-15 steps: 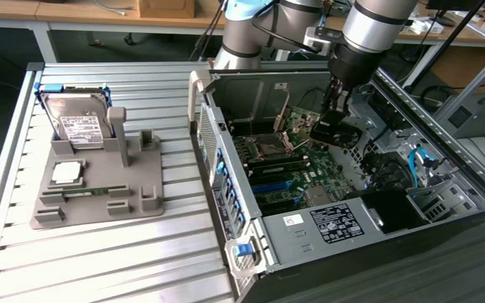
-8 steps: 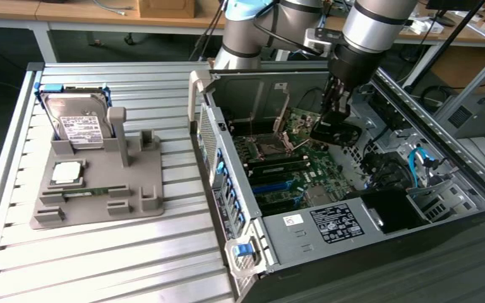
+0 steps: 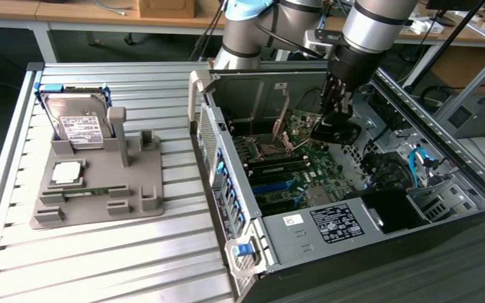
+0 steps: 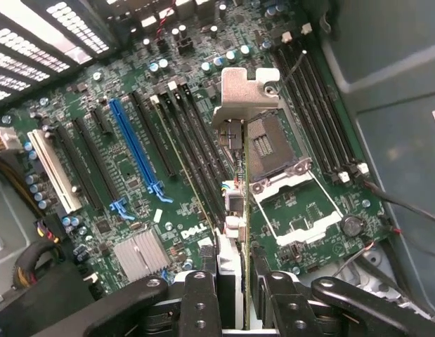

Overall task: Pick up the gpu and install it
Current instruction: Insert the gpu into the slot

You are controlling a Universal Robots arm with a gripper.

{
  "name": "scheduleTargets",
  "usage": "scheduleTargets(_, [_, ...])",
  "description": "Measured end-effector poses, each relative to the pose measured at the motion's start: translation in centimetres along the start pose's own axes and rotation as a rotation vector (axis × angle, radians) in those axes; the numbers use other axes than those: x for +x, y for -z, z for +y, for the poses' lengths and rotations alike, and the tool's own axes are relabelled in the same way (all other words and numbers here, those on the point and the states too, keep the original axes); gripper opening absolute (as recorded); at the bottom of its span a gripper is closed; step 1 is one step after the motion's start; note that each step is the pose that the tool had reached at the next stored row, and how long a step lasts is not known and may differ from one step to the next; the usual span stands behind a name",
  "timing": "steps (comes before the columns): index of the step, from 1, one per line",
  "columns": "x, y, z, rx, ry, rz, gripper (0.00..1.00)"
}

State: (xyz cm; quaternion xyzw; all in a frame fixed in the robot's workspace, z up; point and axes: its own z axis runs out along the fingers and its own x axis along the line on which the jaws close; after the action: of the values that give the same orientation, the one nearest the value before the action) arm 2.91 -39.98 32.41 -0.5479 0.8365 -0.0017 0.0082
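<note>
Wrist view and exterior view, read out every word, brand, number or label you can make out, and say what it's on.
"DELL": white print on the motherboard, beside the silver heatsink.
Hard drive label and power supply label: print too small to read.

White "DELL" is printed on the motherboard [image 4: 129,184], near the finned heatsink [image 4: 140,253]. In the exterior view, the white label on the hard drive [image 3: 78,123], the black label on the power supply [image 3: 337,224] and the small white sticker [image 3: 293,220] beside it all carry print too small to read.
</note>
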Motion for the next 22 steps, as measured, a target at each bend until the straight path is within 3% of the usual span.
scheduleTargets(22, [0.00, -0.07, 0.00, -0.0025, 0.210, -0.0025, 0.30])
